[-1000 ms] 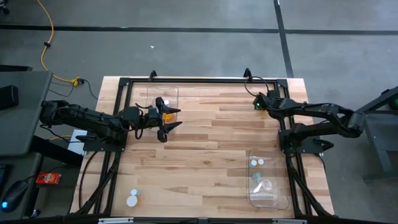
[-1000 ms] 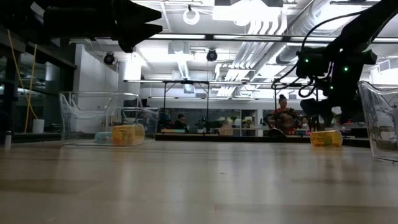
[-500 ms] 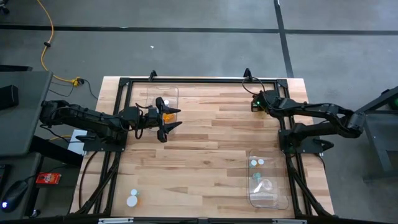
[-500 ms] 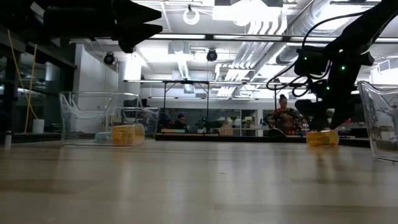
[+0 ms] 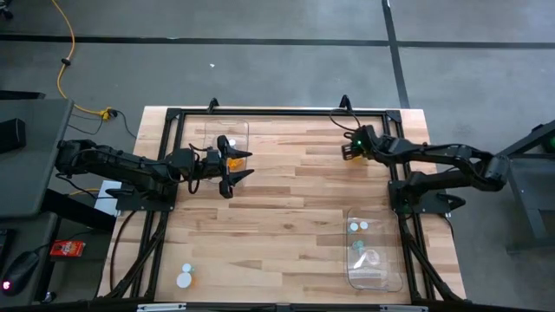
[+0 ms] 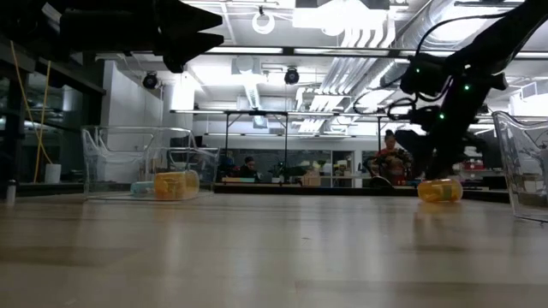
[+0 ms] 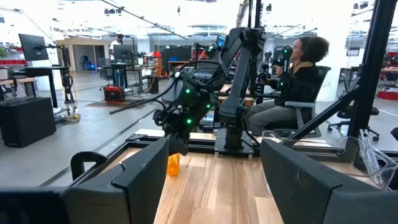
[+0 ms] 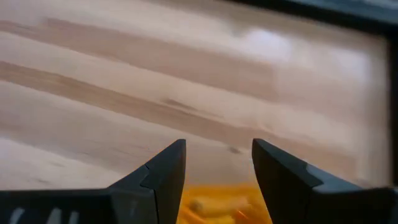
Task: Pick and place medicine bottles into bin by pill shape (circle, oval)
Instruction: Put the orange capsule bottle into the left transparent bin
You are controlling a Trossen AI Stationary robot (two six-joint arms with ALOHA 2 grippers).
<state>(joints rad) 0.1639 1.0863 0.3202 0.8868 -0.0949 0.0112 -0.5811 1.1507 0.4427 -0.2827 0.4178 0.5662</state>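
right gripper (image 8: 214, 180): shifted in the last second toward the table's centre and lower, now over the small amber-orange pill bottle (image 6: 440, 190) lying on the wooden table (image 5: 295, 199) near its far right corner; jaws parted, bottle between them, not gripped. judgement: pick imminent.
left gripper (image 5: 227, 173): waiting, jaws open and empty, above the clear plastic bin (image 5: 227, 132) holding an amber bottle.
second clear bin (image 5: 373, 251): near right edge, pale bottles inside.
loose white-capped bottles (image 5: 184, 277): near left corner.
obstructions: none apparent.
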